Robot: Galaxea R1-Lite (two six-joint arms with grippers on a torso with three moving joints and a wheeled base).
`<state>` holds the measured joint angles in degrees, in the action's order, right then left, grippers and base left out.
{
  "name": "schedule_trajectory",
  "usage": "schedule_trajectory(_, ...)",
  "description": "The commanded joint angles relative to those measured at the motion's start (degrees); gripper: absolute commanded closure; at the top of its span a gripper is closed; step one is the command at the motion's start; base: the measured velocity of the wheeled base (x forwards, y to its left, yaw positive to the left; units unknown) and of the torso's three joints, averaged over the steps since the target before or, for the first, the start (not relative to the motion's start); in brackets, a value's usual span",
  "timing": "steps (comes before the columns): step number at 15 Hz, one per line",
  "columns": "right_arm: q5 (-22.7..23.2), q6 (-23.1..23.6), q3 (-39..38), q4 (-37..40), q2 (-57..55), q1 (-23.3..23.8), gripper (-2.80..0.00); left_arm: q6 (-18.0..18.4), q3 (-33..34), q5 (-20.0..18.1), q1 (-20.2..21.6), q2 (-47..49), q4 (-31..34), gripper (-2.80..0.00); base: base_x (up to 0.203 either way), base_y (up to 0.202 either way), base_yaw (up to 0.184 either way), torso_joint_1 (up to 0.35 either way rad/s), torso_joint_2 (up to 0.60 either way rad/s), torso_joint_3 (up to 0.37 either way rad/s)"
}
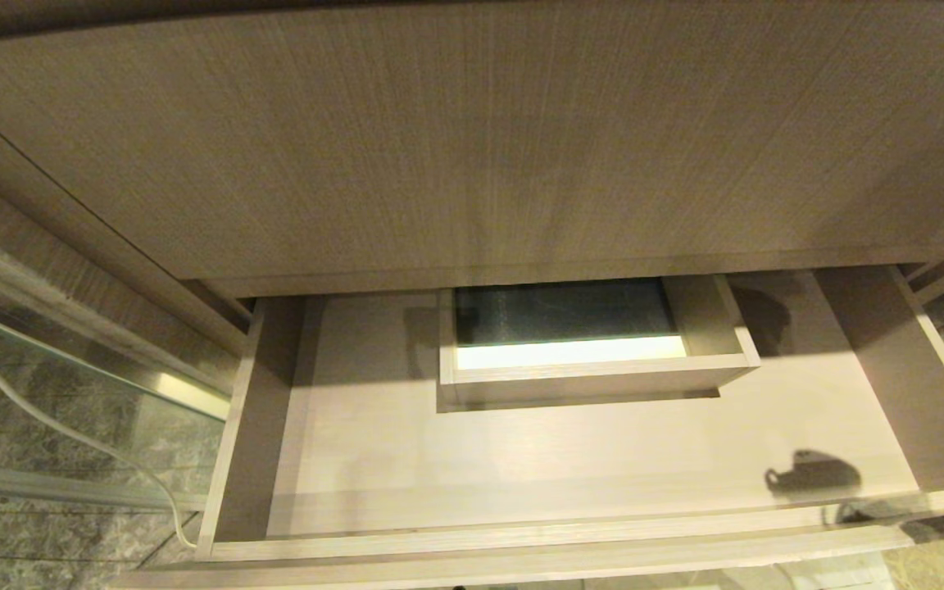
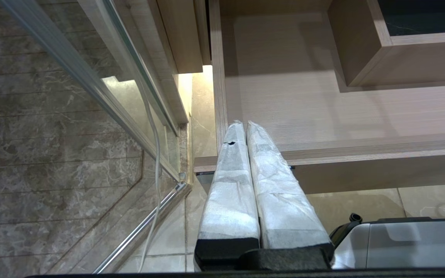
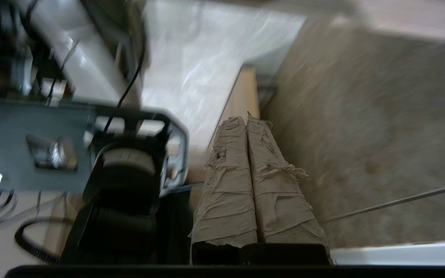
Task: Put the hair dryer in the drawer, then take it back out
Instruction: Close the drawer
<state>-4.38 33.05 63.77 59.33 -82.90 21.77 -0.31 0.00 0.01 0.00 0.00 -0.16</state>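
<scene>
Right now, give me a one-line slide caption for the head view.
Open wood-grain drawer pulled out below the taller panel, boxed cut-out at its back, no hair dryer or hand in sight.

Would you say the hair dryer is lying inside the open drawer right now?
No, the drawer is pulled open and its floor shows only bare wood and shadows.

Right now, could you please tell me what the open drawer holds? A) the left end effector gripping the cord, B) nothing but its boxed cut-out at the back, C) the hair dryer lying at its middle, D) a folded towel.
B: in the head view the drawer floor is bare wood, with only the boxed cut-out at its back.
</scene>
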Motion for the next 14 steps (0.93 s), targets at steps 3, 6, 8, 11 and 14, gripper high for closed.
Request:
schedule_trajectory(3,-0.1,0.4,-2.8,0.6,-6.0,-0.1,0.00,0.0,0.0,0.0,0.0,0.1,0.0,0.00,0.000,0.000,0.000,0.000,0.00,0.000)
schedule_trajectory(6,-0.2,0.6,-2.9,0.2,-9.7,-0.3,0.00,0.0,0.0,0.0,0.0,0.1,0.0,0.00,0.000,0.000,0.000,0.000,0.00,0.000)
schedule_trajectory(8,-0.2,1.0,-2.8,-1.0,-11.5,-0.7,0.00,0.0,0.0,0.1,0.0,0.0,0.0,0.00,0.000,0.000,0.000,0.000,0.00,0.000)
schedule_trajectory(11,-0.2,1.0,-2.8,-6.8,-14.4,-2.4,0.00,0.0,0.0,0.1,0.0,0.1,0.0,0.00,0.000,0.000,0.000,0.000,0.00,0.000)
schedule_trajectory(14,-2.3,2.1,-3.0,-6.0,-15.7,-2.3,0.00,0.0,0.0,0.1,0.0,0.1,0.0,0.00,0.000,0.000,0.000,0.000,0.00,0.000)
